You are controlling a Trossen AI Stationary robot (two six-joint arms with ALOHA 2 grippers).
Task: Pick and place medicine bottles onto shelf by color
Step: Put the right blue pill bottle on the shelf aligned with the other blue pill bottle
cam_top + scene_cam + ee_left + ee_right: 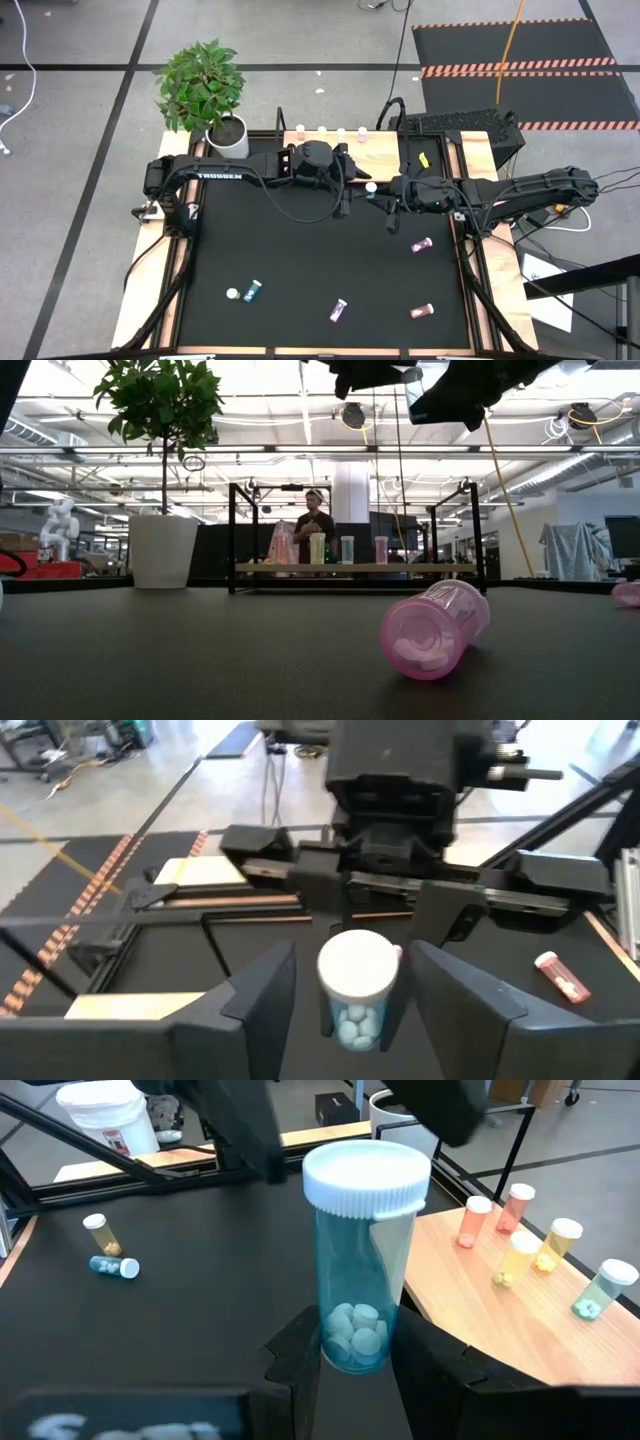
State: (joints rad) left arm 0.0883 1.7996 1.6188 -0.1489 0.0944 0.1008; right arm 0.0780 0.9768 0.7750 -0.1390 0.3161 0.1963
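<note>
Teal bottle (362,1260) was upright in the air over the mat's far middle, just near of the shelf (380,150), between both claws

- Right gripper (355,1365) was clamped on the bottle's lowest part, cap up
- Left gripper (350,982) stood opposite, its fingers (255,995) one on each side of the same bottle at upper-body height; small gaps showed, so part open and gripping nothing yet by my read

Handling: looked like a light, stiff plastic cylinder with smooth, likely slippery walls and a few loose pills at the bottom. The ribbed white cap is wider than the body. Best hold is probably mid-body under the cap, square across. With a hold low down, it tips easily

Around:
- a row of standing bottles (322,131) along the far edge of the shelf, easy to knock when setting down
- black frame posts at the shelf ends
- plant pot (229,138) far left, clear of the work
- loose on the mat: two pink bottles (421,245) to the right, a purple bottle (339,310) near middle, a blue bottle (254,290) and a yellow bottle (233,294) near left, all well apart from the claws
- a person (316,520) beyond the table

Main obstruction was the two arms crowding each other over one tiny bottle
</note>
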